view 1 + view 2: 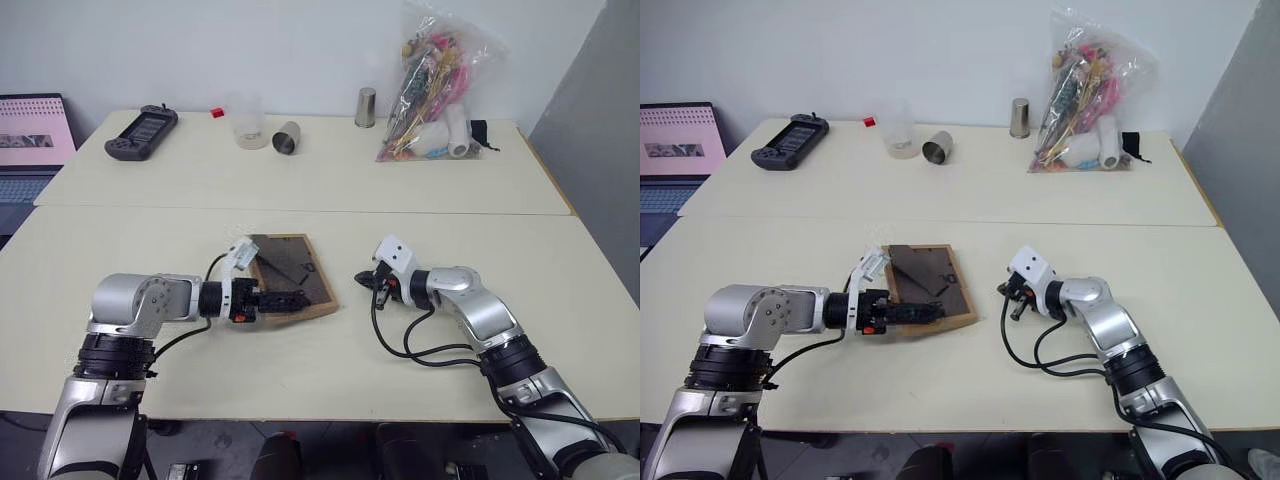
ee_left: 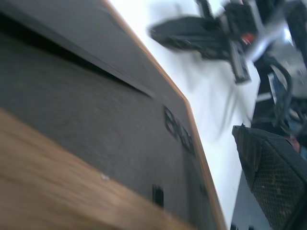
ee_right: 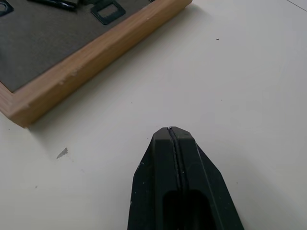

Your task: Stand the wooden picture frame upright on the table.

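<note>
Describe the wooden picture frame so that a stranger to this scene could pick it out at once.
On the nearer table, look between the two robot arms, at the left gripper. There the wooden picture frame lies face down: a light-wood rim around a dark brown back panel with a black stand. Nothing else lies on this table; the cups and bag are on the far one.

Frame [image 1: 928, 277]: back panel up on the worktop [image 1: 1200, 300].
Left gripper [image 1: 930, 312]: over the frame's near edge.
Right gripper [image 1: 1008, 289]: just right of the frame.
</note>
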`<action>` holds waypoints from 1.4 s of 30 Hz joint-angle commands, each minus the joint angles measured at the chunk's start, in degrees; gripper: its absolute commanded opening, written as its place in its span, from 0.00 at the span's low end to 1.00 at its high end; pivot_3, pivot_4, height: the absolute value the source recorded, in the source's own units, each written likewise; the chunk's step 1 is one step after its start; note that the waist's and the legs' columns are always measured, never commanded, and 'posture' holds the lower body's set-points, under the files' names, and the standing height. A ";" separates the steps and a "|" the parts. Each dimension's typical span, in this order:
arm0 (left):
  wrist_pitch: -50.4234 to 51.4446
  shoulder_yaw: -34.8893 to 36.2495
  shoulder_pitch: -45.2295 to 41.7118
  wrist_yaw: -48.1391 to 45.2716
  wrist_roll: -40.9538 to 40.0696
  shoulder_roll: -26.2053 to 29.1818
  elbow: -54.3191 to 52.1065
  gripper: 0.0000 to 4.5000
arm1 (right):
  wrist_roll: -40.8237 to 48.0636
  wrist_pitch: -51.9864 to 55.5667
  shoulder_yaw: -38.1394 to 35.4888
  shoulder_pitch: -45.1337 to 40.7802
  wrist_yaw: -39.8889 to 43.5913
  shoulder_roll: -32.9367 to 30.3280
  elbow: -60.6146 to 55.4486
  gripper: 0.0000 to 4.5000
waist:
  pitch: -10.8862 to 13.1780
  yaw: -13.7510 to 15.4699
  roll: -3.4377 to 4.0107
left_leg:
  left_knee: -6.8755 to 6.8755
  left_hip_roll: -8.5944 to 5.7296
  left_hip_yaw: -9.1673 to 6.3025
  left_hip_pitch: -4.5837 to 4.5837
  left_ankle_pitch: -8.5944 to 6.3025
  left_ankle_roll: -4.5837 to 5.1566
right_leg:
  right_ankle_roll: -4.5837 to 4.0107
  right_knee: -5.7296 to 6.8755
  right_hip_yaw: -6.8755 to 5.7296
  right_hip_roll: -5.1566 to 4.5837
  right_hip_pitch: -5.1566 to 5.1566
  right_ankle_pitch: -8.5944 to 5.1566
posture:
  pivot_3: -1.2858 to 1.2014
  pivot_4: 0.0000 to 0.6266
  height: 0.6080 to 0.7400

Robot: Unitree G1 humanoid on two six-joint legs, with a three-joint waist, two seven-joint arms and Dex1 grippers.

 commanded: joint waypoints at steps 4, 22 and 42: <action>3.33 6.86 1.40 4.69 -3.69 -0.83 -3.83 0.99 | -0.48 -0.50 -0.64 0.46 -0.54 -0.37 -0.39 0.00 | 0.00 -0.01 0.00 | -0.01 0.01 0.00 0.01 0.00 0.00 | 0.00 0.01 0.01 0.00 0.00 0.00 | 0.52 0.24 1.00; 4.61 8.64 5.16 10.09 -6.19 -2.54 -9.11 0.99 | 3.20 -1.91 -3.99 -11.78 1.27 4.35 4.55 0.00 | 0.01 -0.63 0.00 | -0.02 0.02 0.01 0.01 0.01 -0.01 | 0.00 0.03 0.02 0.00 -0.03 0.00 | 0.52 0.24 1.00; -7.40 10.27 3.27 17.05 -1.42 -6.49 -4.14 0.99 | -1.88 -10.86 -5.64 -11.16 -4.15 2.49 17.22 0.00 | -0.02 -0.18 -0.05 | -0.03 -0.02 -0.01 0.00 0.00 -0.02 | -0.01 0.00 -0.04 -0.06 -0.01 0.01 | 0.52 0.24 1.00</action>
